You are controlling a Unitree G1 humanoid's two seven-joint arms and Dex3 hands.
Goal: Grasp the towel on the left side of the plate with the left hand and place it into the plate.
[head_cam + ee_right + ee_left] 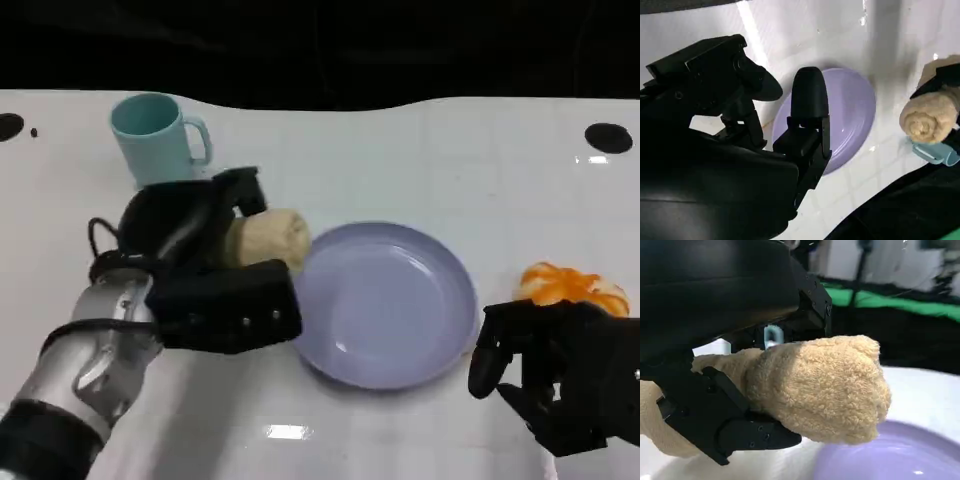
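Note:
A rolled tan towel [268, 238] is gripped by my left hand [205, 260] just left of the lavender plate [385, 300], its end at the plate's left rim. In the left wrist view the towel [825, 387] sits between black fingers [735, 425], its end over the plate's edge [900, 460]. The right wrist view shows the towel [930, 117] lifted beside the plate [850, 115]. My right hand [560, 370] hovers right of the plate, fingers apart and holding nothing.
A teal mug [155, 138] stands behind my left hand. A peeled orange [570, 288] lies right of the plate, just behind my right hand. The white table [420, 160] ends at a dark edge at the back.

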